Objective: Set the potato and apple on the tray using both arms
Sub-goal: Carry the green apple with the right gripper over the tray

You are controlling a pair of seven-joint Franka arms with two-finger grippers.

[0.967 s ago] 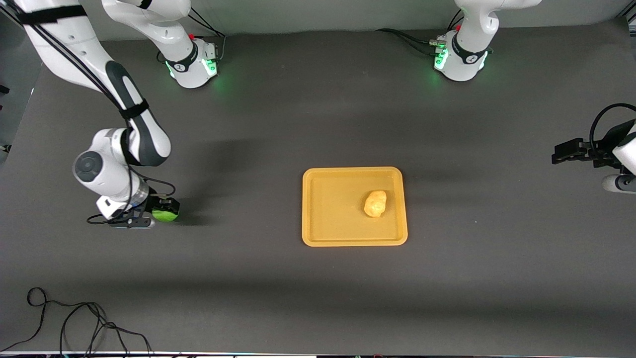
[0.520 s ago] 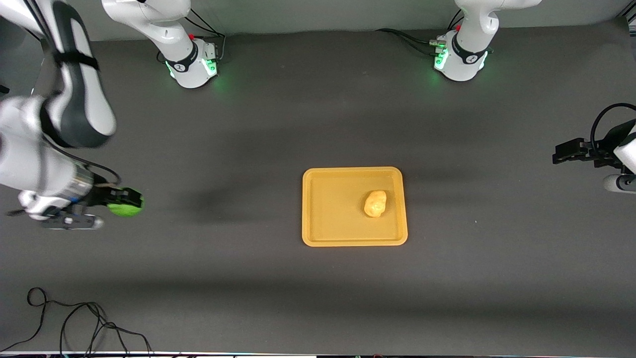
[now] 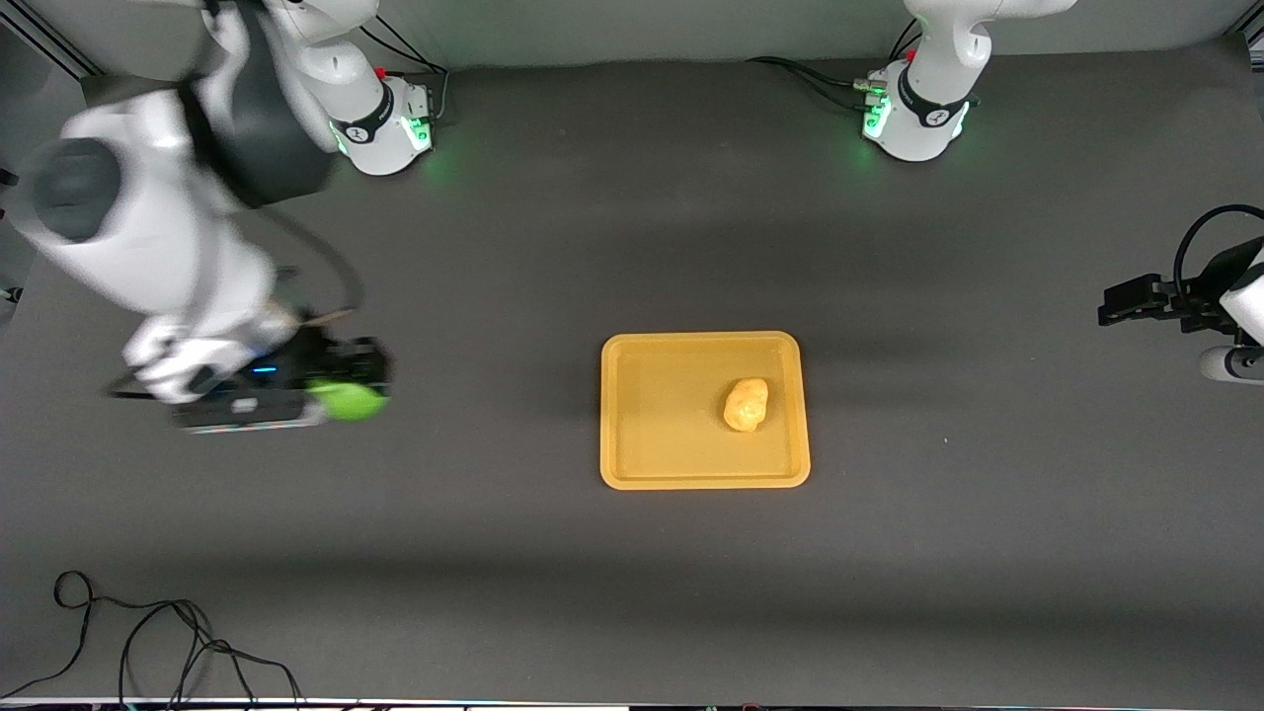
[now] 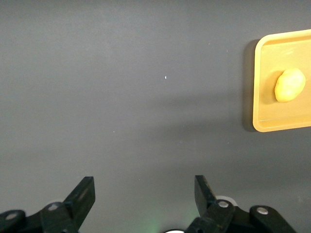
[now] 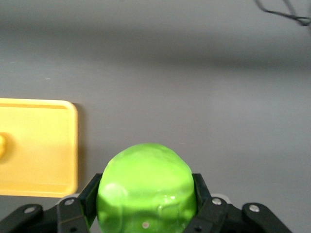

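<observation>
The right gripper clenches the round, bright green apple at its widest middle, above bare table toward the right arm's end. It looks smooth, light, firm, perhaps slippery. The lumpy yellow-tan potato lies in the orange-yellow plastic tray. The left gripper waits, spread and empty.

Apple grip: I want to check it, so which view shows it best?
Right wrist view: the apple is at its lower middle, clamped in the right tool. Front view shows it blurred; left wrist view doesn't show it.

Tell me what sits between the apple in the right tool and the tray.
Nothing: in the front view only bare dark table separates the apple, gripped by the right tool, from the tray. The right wrist view agrees.
</observation>
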